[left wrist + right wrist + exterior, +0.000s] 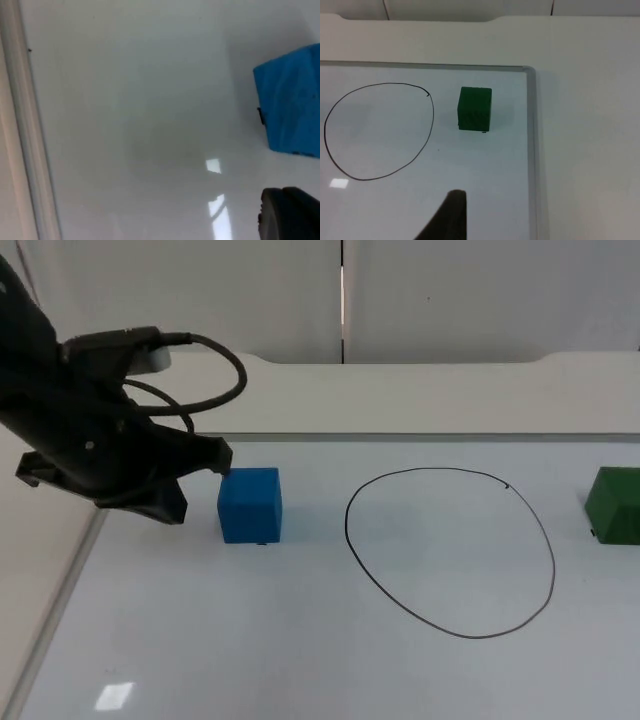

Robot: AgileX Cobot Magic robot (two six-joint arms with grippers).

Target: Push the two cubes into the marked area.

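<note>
our left gripper (222, 462) sits low at the table, its black tip right against the upper left corner of the bright blue cube (250, 505); whether it actually touches we cannot tell, and we cannot tell either if its fingers are apart or together. the left wrist view has the same blue cube (292, 102) near one black fingertip (290, 212), with bare white board between them and the pale board frame running along the far side.

we see the blue cube resting on the glossy white board (300, 640), outside the hand-drawn black oval outline (450, 552) that marks the area, with a strip of bare board between cube and line. nothing lies between them.

on the other side of the outline, the dark green cube (614, 506) sits at the picture's right edge in the top view, also outside the line. in the right wrist view this green cube (475, 108) stands just beside the oval outline (379, 131) and near the board's metal frame (532, 150). our right gripper looks down on it from well apart, one dark fingertip (447, 217) in sight; we cannot tell its state.
</note>
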